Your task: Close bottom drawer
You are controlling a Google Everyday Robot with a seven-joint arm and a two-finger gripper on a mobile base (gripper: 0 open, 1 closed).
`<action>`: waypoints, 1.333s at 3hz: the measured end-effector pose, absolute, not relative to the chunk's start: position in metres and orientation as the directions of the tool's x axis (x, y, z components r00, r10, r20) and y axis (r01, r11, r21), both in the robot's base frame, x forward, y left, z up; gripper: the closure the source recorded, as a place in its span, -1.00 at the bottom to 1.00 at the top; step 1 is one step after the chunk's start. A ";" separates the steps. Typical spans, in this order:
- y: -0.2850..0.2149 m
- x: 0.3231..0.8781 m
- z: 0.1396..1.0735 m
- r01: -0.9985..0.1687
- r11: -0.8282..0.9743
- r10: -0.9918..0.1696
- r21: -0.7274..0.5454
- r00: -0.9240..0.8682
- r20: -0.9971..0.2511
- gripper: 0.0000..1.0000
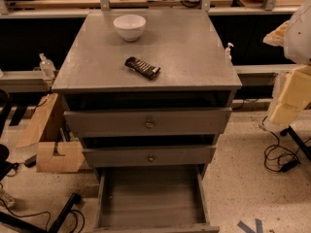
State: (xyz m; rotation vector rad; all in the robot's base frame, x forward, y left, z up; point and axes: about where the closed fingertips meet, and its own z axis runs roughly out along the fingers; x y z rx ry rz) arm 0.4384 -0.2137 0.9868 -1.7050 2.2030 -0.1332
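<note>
The bottom drawer [151, 198] of the grey cabinet is pulled far out toward me. Its inside is empty, its front panel runs along the lower edge of the view, and its knob is hidden. Above it are the medium drawer [149, 155] and the widest drawer [148, 122], each with a round knob and each standing slightly out. My arm shows as pale white and yellowish blocks at the right edge. The gripper [281, 111] is at its lower end, well to the right of the cabinet and above the floor, touching nothing.
A white bowl [129, 26] and a dark snack bar [142, 67] lie on the cabinet top [194, 57]. A cardboard box [56, 154] stands at the left on the floor. Cables [279, 161] lie at the right, a black leg and cords at lower left.
</note>
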 end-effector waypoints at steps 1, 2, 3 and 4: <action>-0.214 0.438 0.987 -0.920 0.271 -0.953 -0.284 -0.214 -0.216 -1.00; -0.214 0.445 0.972 -0.911 0.292 -0.942 -0.292 -0.221 -0.253 -1.00; -0.224 0.444 0.914 -0.898 0.357 -0.902 -0.257 -0.260 -0.344 -1.00; -0.236 0.434 0.844 -0.886 0.412 -0.849 -0.211 -0.289 -0.443 -1.00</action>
